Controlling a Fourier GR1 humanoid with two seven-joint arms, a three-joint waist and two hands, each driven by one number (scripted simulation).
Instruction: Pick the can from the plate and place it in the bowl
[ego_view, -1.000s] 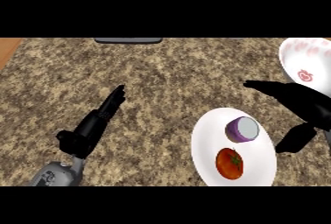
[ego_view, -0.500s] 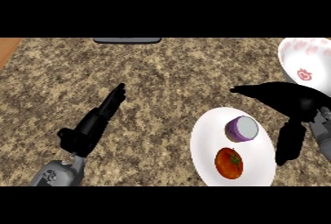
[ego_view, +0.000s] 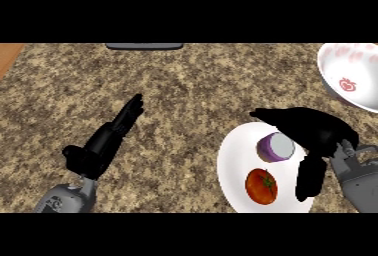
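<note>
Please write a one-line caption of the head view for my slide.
Right robot hand open beside the purple can on the white plate with a tomato; bowl waits beyond.

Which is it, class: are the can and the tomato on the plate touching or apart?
Apart. In the head view a strip of bare white plate shows between the purple can and the tomato below it.

Red tomato (ego_view: 262, 186); speckled granite counter (ego_view: 192, 95); dark object (ego_view: 144, 46) at far edge.
</note>
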